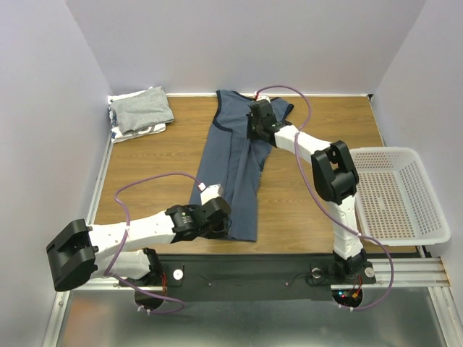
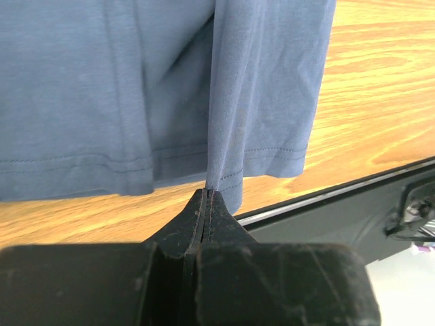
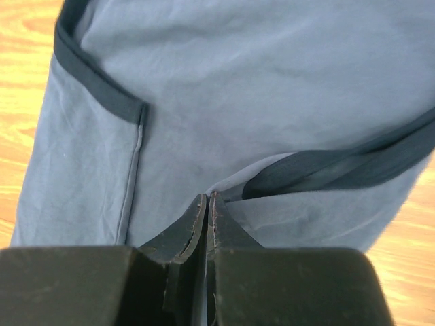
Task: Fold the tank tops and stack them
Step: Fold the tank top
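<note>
Wooden surface [image 1: 333, 123], plain white walls, both grippers clamped on the blue top

From my top view the slate-blue tank top [image 1: 235, 170] lies lengthwise mid-surface, with the left gripper [image 1: 208, 194] at its near hem and the right gripper [image 1: 258, 110] at the far neck end, but I can't read the jaws from up there. The wrist cams settle it: the left jaws are pinched on a fold by the stitched hem, the right jaws on cloth beside the dark trim. Only the top view catches the light grey tank top [image 1: 143, 108] lying on the patterned tank top [image 1: 116, 130] in the far-left corner, plus the white mesh basket [image 1: 405, 238] at right.
</note>
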### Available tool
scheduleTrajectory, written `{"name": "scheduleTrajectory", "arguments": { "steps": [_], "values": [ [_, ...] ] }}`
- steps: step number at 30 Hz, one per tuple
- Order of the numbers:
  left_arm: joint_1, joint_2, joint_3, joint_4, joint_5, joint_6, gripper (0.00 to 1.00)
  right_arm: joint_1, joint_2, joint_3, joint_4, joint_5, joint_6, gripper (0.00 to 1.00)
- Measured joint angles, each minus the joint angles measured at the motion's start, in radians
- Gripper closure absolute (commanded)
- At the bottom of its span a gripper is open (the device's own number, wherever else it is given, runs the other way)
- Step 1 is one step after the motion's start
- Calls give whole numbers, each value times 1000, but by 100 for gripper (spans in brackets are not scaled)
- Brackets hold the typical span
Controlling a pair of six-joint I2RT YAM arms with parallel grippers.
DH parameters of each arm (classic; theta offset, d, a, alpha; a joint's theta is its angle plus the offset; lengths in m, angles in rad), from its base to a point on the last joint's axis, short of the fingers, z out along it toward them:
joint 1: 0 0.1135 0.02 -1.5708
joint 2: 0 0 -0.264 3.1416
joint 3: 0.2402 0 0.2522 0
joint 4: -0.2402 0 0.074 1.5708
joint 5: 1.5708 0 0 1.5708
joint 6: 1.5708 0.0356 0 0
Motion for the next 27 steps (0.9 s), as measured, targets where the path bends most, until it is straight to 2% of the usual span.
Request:
{"name": "scheduleTrajectory", "arguments": {
  "steps": [20, 24, 25, 27],
  "values": [
    [28, 0, -1, -84, -37, 1, 100, 34, 64, 81, 0, -4, 8, 96],
    [28, 10, -1, -87, -40, 3, 100, 42, 97, 101, 0, -5, 11, 80],
    [29, 11, -1, -88, -39, 5, 100, 43, 105, 102, 0, -5, 13, 64],
    [31, 11, -1, -93, -39, 9, 100, 45, 113, 102, -1, -5, 14, 49]
  ]
}}
